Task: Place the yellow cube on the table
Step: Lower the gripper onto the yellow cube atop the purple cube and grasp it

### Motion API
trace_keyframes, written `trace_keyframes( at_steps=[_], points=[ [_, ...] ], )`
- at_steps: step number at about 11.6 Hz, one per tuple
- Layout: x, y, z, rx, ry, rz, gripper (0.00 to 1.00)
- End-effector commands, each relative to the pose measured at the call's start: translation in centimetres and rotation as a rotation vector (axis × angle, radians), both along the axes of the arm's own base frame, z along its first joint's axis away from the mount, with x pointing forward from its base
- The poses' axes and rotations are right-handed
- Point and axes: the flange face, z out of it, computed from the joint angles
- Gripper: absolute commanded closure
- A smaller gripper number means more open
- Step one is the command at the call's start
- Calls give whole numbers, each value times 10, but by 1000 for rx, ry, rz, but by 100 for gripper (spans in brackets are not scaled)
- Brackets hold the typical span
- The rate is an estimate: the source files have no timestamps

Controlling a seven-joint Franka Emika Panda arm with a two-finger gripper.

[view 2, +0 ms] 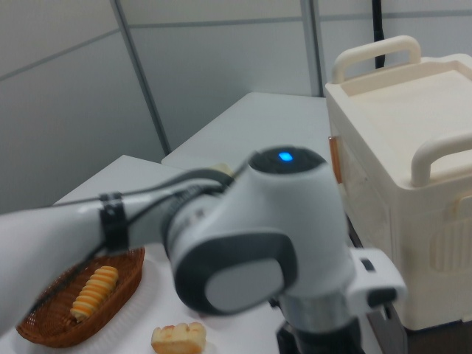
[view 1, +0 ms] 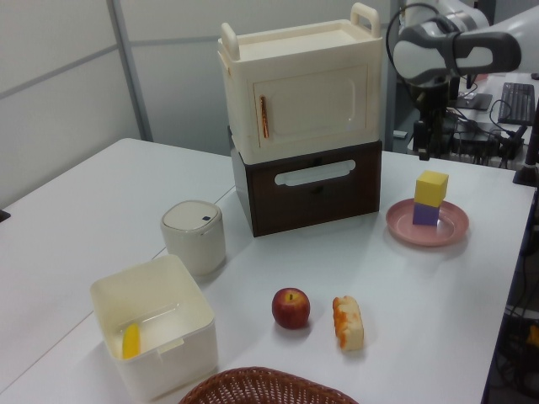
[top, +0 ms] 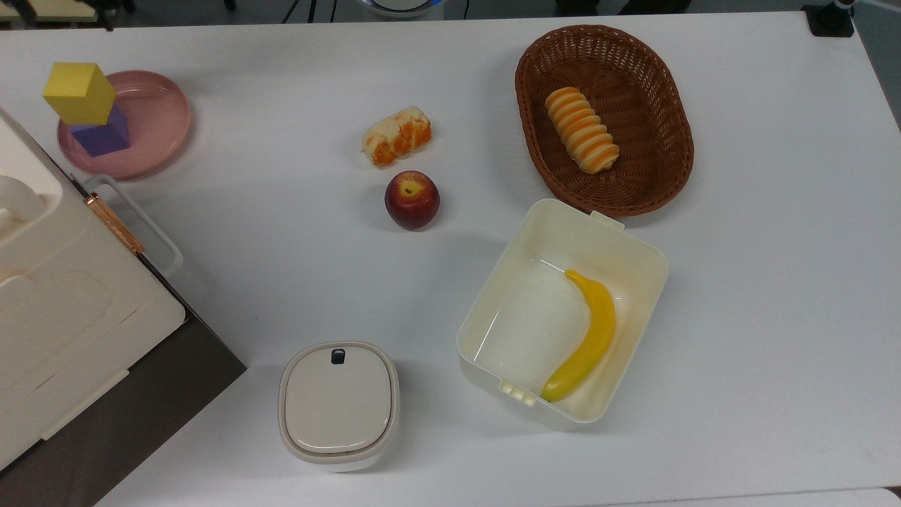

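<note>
**Gripper high beside the plate, cube still stacked**

The gripper (view 1: 424, 143) hangs above and apart from the yellow cube (view 1: 431, 188), at its 11 o'clock in the left view; its jaws are open. The cube sits on a purple cube (view 1: 425, 214) on a pink plate (view 1: 450, 232), not on the table (view 1: 446, 303).

Pale grey panelled walls (view 1: 67, 76); cluttered desk (view 1: 497, 109) behind.
</note>
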Motion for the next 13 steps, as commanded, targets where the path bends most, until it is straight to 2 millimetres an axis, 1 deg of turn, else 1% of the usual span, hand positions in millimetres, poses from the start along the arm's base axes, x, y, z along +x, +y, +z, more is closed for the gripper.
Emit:
trace_keyframes(
  at_steps=[1,3,7,8,9,10,11,12,13],
  points=[
    [-3,-29,-37,-15,6,36,0],
    [1,-37,-52,-20,-3,35,0],
    [7,-41,-91,9,30,36,0],
    [7,-41,-99,14,36,37,0],
    [7,-44,-106,6,23,37,0],
    [2,-49,-110,2,15,28,0],
    [0,-51,-112,0,12,28,12],
    [-1,-50,-114,2,14,28,36],
    [-1,-50,-113,1,13,28,54]
  ],
)
